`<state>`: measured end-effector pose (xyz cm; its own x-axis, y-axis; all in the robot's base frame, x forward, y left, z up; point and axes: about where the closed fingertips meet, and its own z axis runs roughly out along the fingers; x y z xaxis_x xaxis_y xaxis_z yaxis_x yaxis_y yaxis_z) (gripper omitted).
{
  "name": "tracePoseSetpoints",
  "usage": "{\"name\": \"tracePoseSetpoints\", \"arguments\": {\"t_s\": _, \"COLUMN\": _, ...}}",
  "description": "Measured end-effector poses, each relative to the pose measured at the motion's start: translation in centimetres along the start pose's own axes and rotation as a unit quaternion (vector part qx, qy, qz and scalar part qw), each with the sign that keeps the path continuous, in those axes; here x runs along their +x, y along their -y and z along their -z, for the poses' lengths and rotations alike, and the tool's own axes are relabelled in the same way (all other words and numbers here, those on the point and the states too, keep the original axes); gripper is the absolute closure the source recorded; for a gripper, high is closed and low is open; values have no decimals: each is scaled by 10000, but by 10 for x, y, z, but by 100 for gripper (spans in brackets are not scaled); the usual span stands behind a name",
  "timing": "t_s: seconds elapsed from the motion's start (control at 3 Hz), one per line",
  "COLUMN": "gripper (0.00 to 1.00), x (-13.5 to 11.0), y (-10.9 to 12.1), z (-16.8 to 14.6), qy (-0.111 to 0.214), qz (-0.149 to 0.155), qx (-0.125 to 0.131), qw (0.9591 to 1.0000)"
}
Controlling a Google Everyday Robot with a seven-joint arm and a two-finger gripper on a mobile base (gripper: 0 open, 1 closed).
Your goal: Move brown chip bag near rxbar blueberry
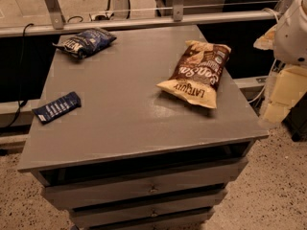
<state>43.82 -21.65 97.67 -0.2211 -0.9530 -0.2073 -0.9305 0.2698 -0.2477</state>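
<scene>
The brown chip bag (197, 74) lies flat on the right side of the grey table top (129, 109), with a dark brown centre and cream-yellow ends. The rxbar blueberry (57, 107), a small flat dark blue bar with white text, lies near the table's left edge. My gripper (280, 97) hangs off the right edge of the table, below the white arm (292, 30). It is to the right of the brown chip bag, apart from it, and holds nothing that I can see.
A smaller dark blue chip bag (85, 42) lies at the table's back left corner. A metal rail (144, 22) runs behind the table. Drawers (153, 189) sit below the top. Speckled floor lies around the table.
</scene>
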Motion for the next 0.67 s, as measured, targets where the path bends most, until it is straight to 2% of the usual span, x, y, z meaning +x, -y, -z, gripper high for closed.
{"name": "tracePoseSetpoints", "arguments": {"t_s": 0.33, "gripper": 0, "x": 0, "y": 0, "z": 0, "qy": 0, "qz": 0, "qx": 1, "qw": 10000}}
{"name": "tracePoseSetpoints", "arguments": {"t_s": 0.67, "gripper": 0, "x": -2, "y": 20, "z": -19, "qy": 84, "qz": 60, "qx": 107, "qw": 9999}}
